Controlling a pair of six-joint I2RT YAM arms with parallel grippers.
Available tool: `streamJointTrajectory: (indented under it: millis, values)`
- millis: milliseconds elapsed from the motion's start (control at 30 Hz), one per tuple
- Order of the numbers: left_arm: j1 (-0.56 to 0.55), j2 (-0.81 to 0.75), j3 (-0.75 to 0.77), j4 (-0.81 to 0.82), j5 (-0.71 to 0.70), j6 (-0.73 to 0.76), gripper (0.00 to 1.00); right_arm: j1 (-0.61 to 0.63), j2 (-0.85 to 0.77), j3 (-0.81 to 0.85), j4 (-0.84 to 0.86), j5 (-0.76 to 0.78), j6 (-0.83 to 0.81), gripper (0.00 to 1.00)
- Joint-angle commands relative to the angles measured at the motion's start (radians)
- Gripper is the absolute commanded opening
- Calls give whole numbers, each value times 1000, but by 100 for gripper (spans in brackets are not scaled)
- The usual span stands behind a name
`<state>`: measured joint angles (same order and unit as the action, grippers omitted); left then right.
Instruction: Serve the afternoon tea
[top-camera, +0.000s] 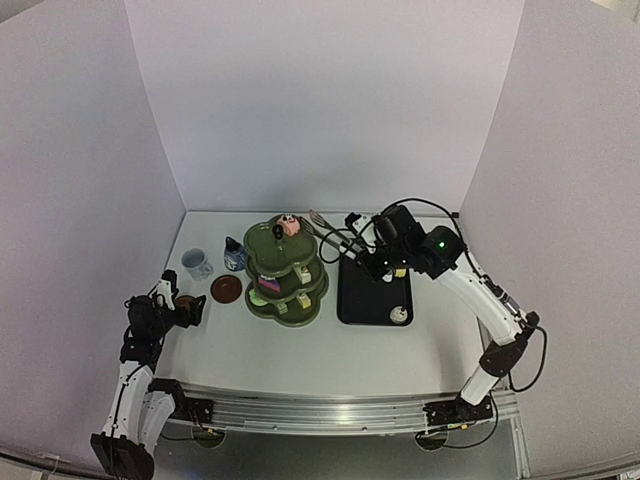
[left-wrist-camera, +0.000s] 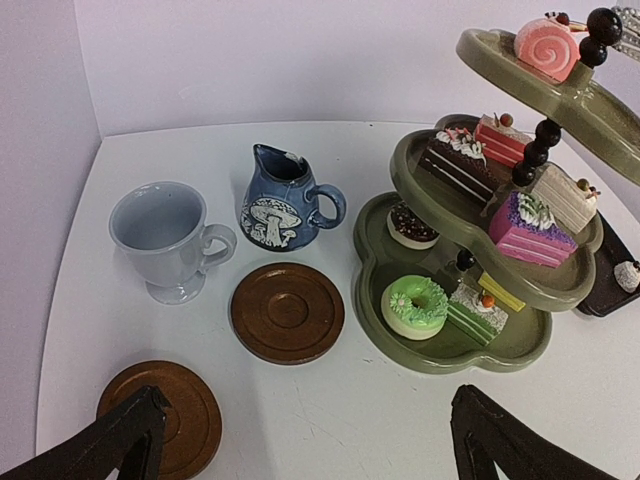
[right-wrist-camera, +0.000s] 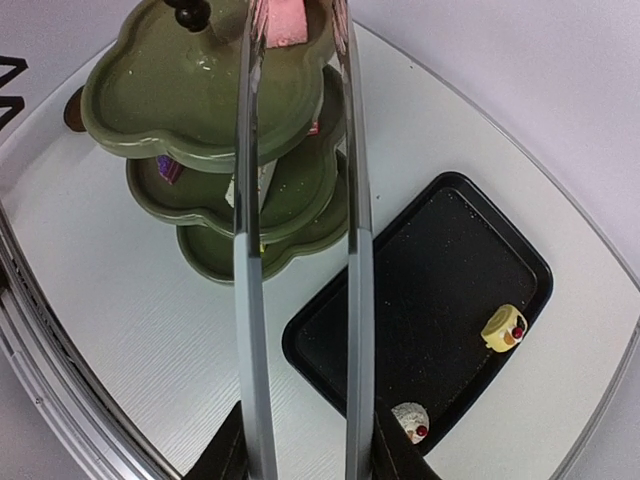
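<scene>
The dark green three-tier stand stands mid-table with several small cakes on its tiers. My right gripper is shut on the metal tongs, whose tips are to the right of a pink roll cake at the top tier. My left gripper is open and empty, low over the table. One brown coaster lies by its left finger, the other ahead of it. The white mug and blue-and-white pot stand behind the coasters.
The black tray lies right of the stand and holds a yellow roll cake and a white cake. White walls close in the table at the back and sides. My right arm reaches over the tray.
</scene>
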<state>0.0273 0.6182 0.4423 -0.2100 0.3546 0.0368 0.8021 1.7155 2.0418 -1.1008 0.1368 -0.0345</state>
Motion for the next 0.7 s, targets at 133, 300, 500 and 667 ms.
streamJointTrajectory:
  millis: [133, 300, 500, 667]
  values:
    - [4, 3, 9, 12, 5, 4, 100, -115, -136, -121, 9, 138, 176, 31]
    - [3, 3, 21, 27, -17, -51, 100, -196, -152, -190, 10, 185, 253, 31]
    - [3, 37, 55, 108, -40, -215, 100, -299, -165, -353, 62, 234, 314, 32]
    - [20, 103, 38, 149, -172, -339, 100, -363, -187, -500, 173, 186, 329, 33]
